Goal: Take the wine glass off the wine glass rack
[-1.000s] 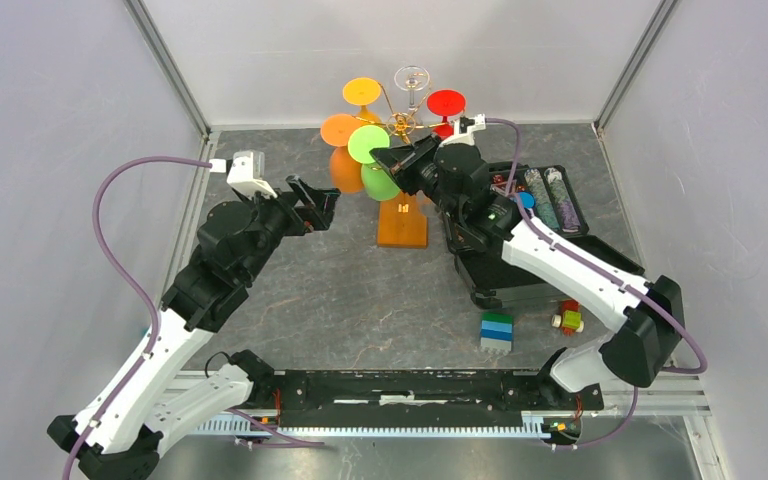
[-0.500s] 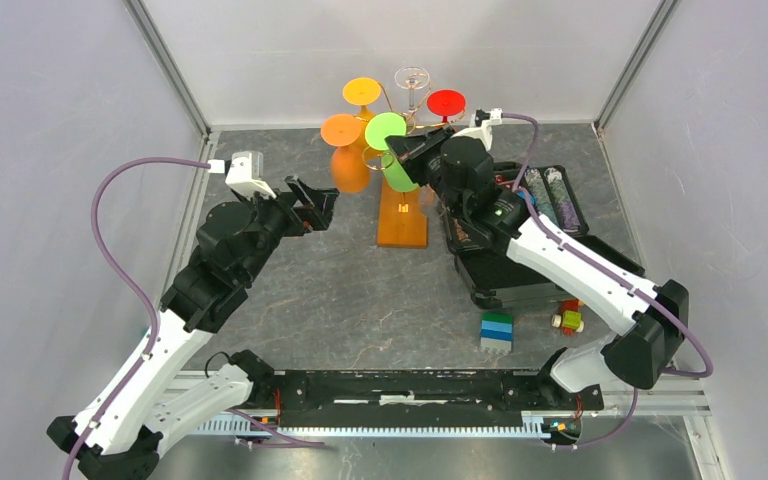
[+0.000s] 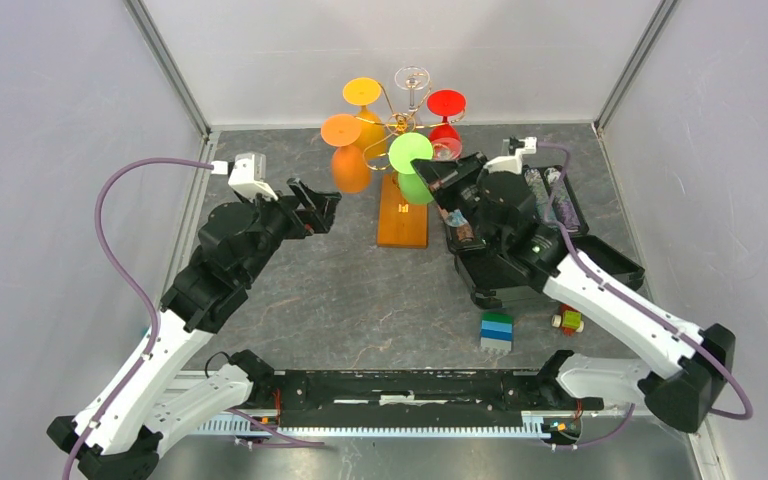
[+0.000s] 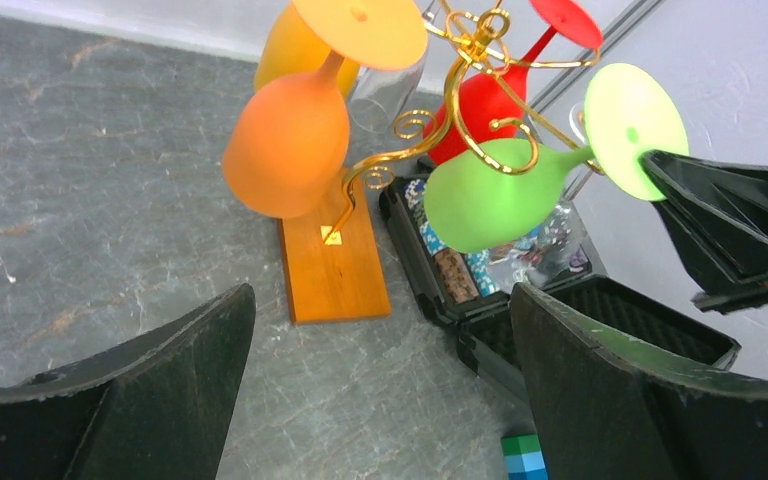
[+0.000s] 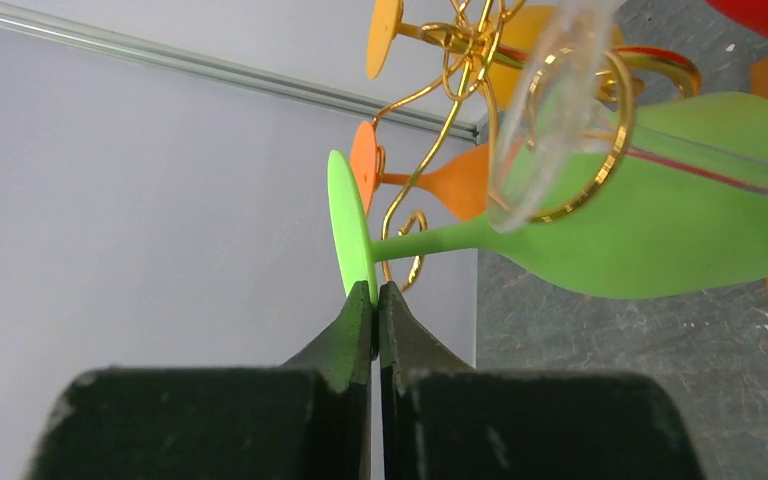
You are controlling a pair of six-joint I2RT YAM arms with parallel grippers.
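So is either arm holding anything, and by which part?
Right end effector pinches the green wine glass by its foot's rim; left end effector holds nothing.

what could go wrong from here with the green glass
The right claw pinches only the foot rim of the green wine glass, so the tilted glass could slip or pivot out. Its bowl sits close to the curls of the rack and the clear glass; pulling may snag or knock them.

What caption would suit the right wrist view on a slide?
Right gripper pinching the foot edge of the green wine glass, next to the gold wire wine glass rack.
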